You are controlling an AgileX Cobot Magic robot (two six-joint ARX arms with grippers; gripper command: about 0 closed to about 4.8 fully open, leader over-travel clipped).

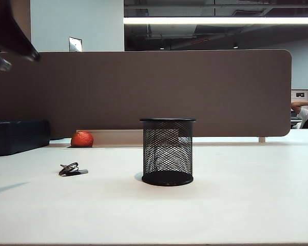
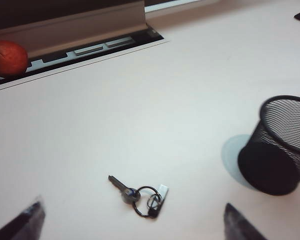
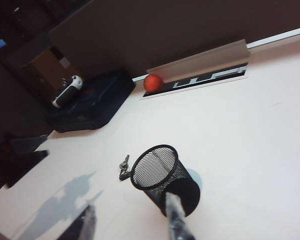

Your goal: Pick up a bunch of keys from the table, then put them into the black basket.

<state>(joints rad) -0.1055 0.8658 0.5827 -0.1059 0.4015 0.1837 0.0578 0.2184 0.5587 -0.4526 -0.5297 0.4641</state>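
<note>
Fingertips of left gripper (image 2: 135,220) spread wide, high over table (image 2: 190,100); bunch of keys (image 2: 140,194) lies flat directly between them, silvery key pointing away from black basket (image 2: 280,145). Right gripper (image 3: 132,220) also parted, empty, hovering beyond the basket, keys on its far side — left arm is nearer.

Low frontal exterior, two raised wrist views, probably sharing black basket (image 1: 167,152).

**Mostly matt stuff here, metal only in the small bits**

The worktop (image 1: 236,205) is a smooth white surface, matt with a faint sheen, looks like laminate. The black basket (image 1: 167,152) is fine wire mesh, see-through, with a solid matt black rim and base. The bunch of keys (image 2: 139,193) is plain metal: dull grey key blade, dark thin rings. The orange-red ball (image 1: 82,139) has a slightly rough, wrinkly skin. The divider panel (image 1: 143,87) behind looks like brown matt cloth. The dark blue box (image 3: 92,102) reads as matt, maybe fabric.
</note>
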